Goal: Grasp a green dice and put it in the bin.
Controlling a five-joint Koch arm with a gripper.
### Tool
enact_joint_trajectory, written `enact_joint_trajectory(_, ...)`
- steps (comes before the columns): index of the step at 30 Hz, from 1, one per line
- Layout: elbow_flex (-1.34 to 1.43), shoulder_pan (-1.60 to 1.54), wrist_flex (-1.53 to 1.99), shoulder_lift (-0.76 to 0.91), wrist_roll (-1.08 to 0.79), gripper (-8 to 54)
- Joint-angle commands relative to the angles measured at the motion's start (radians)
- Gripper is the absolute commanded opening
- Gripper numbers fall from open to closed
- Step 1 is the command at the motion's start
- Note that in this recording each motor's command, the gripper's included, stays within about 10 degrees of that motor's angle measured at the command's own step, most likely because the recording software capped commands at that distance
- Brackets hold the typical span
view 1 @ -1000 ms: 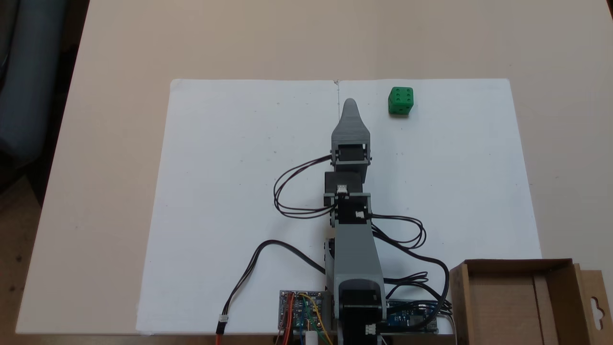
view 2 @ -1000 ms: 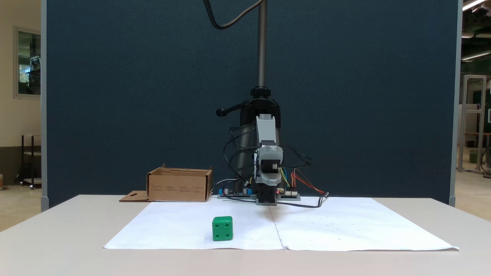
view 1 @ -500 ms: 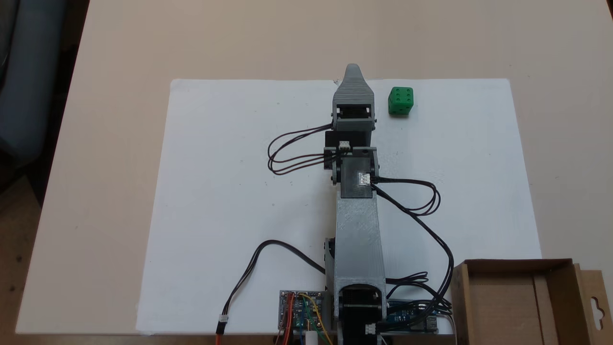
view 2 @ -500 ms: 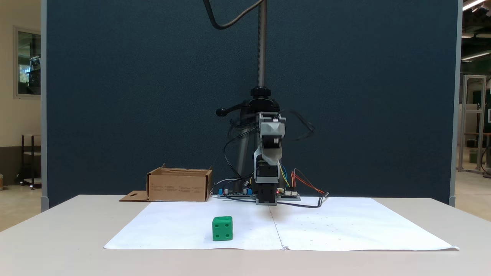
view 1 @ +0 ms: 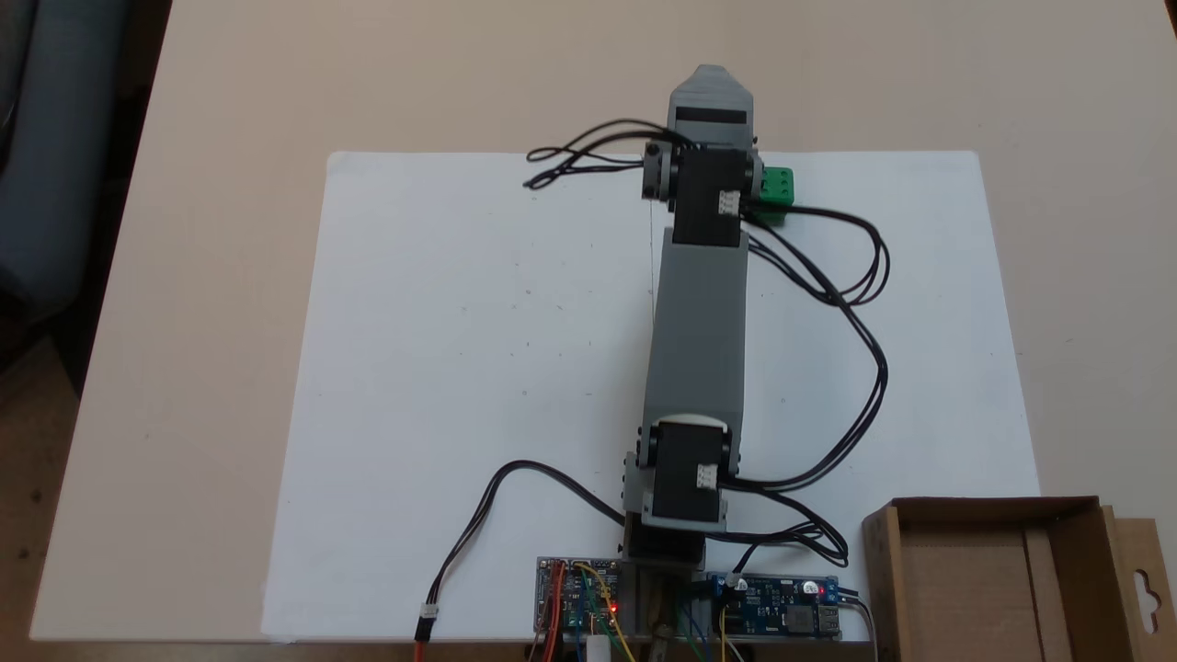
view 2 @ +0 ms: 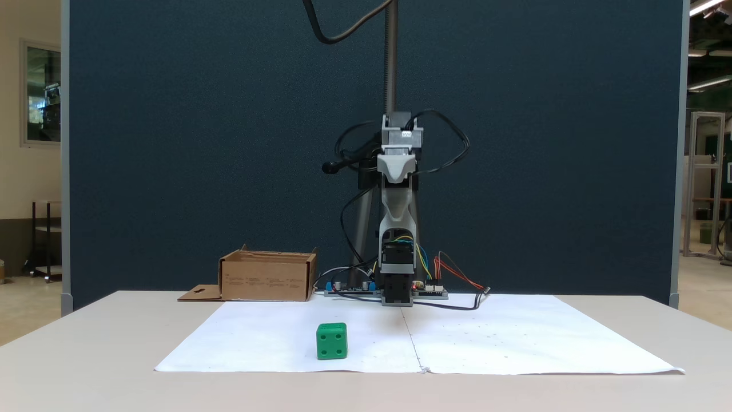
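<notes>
Lab, blue partition [view 2: 229,143], bare circuit boards [view 1: 579,602]

A beige bench [view 1: 211,276] carries everything. A white paper sheet [view 1: 441,349] lies flat on it, creased down the middle, with bare bench showing at left, right and front in the low fixed view [view 2: 86,366]. The dice [view 2: 331,341] sits on the sheet near its far edge from the arm's base, partly hidden by the arm in the fixed view from above [view 1: 780,187]. The bin [view 1: 988,575] stands at the sheet's corner just beside the base, its flap [view 1: 1145,579] lying flat on the bench. Circuit boards [view 1: 579,607] and cables [view 1: 478,524] rest on the sheet's base-side edge.
</notes>
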Motion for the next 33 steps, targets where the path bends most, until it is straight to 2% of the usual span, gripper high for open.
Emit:
enact_joint_trajectory(1, -0.101, 0.029, 0.161, -0.015, -0.052, 45.4)
enact_joint_trajectory(9, -0.469, 0.037, 0.549, -0.178, -0.057, 46.1)
enact_joint_trajectory(17, -0.537, 0.074, 0.724, -0.245, -0.155, 47.9)
enact_joint_trajectory(26, -0.611, 0.138, 0.733, -0.296, -0.232, 49.7)
enact_joint_trajectory(33, -0.614, 0.176, 0.745, -0.354, -0.377, 50.1)
